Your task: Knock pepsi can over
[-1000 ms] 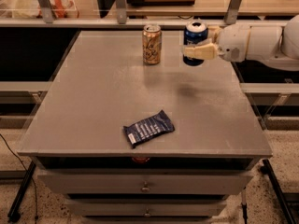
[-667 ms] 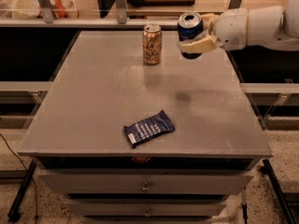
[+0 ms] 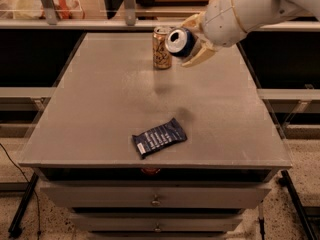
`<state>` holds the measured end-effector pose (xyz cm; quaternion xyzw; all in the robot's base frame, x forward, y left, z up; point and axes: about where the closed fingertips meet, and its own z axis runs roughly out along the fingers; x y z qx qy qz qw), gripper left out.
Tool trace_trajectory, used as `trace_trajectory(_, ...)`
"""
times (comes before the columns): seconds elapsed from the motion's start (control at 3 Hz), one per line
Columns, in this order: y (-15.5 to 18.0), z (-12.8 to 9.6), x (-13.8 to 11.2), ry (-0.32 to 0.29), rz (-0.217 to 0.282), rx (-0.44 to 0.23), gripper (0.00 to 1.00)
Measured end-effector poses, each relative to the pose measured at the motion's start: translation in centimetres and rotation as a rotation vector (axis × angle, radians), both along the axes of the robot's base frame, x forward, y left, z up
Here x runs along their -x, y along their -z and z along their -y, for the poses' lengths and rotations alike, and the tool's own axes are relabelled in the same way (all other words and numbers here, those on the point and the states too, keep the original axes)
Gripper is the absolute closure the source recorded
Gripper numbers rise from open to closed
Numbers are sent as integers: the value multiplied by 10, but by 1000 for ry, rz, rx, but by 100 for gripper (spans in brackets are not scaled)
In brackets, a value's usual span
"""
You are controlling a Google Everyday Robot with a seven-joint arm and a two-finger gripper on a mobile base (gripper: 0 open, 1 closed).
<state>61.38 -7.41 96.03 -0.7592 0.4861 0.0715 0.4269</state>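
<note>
The pepsi can, blue with a silver top, is held in the air above the grey table, tilted so its silver top faces left and toward the camera. My gripper comes in from the upper right on a white arm and is shut on the can, one cream finger above it and one below. The can hangs just right of the tan-gold can, close to it; I cannot tell whether they touch.
The tan-gold can stands upright at the table's far middle. A flat dark-blue snack wrapper lies near the front edge. Drawers sit under the tabletop. A shelf rail with posts runs behind the table.
My gripper has carried the pepsi can left and toward the camera, up beside the tan-gold can, and tilted it so its top faces left. The wrapper and tan-gold can have not moved.
</note>
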Motion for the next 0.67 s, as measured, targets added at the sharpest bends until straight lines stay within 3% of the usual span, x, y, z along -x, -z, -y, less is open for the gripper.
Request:
trace_trajectory(0.33, 22, -25, 7, -50, 77, 242, 100)
trace_trajectory(0.67, 50, -38, 6, -88, 121, 448, 100)
